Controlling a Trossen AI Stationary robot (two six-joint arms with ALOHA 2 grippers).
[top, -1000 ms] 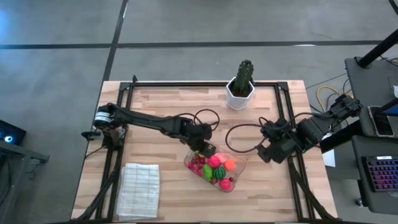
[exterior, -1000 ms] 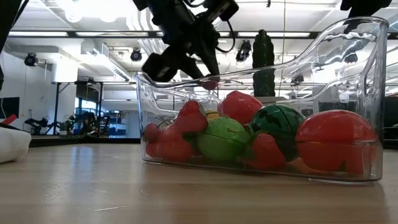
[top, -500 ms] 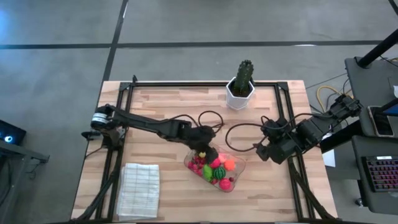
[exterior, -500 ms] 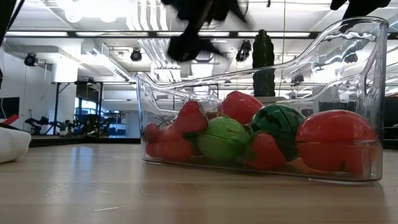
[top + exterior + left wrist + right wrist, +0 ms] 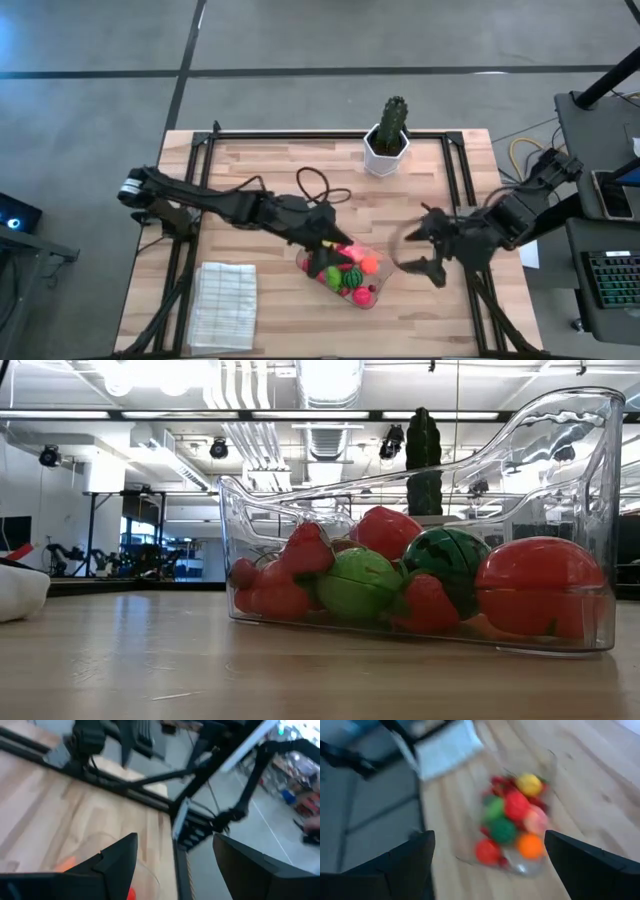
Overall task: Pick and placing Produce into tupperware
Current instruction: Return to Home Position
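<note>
The clear tupperware [image 5: 388, 266] stands on the wooden table, right of the middle and toward the near edge. In the low view the tupperware [image 5: 560, 450] fills the right two thirds of the picture. The produce [image 5: 352, 272] lies heaped inside it: red, green, orange and yellow pieces [image 5: 360, 585] resting on its floor and on one another. My left gripper [image 5: 322, 256] hangs open above the tupperware's left end, with nothing between its fingers [image 5: 175, 857]. My right gripper [image 5: 422, 262] stands open just right of the tupperware and looks at the produce [image 5: 512, 817].
A dark green cactus in a white pot [image 5: 388, 140] stands at the table's far edge. A white ribbed cloth [image 5: 222, 305] lies folded at the near left corner. My left arm's black cables loop in the air above the table. Bare wood lies to the far left.
My left gripper has gone up, out of the low view, and slightly toward the near edge over the tupperware. The small red piece at its fingertips a second ago no longer shows there. My right gripper has swung toward the near edge and the tupperware.
</note>
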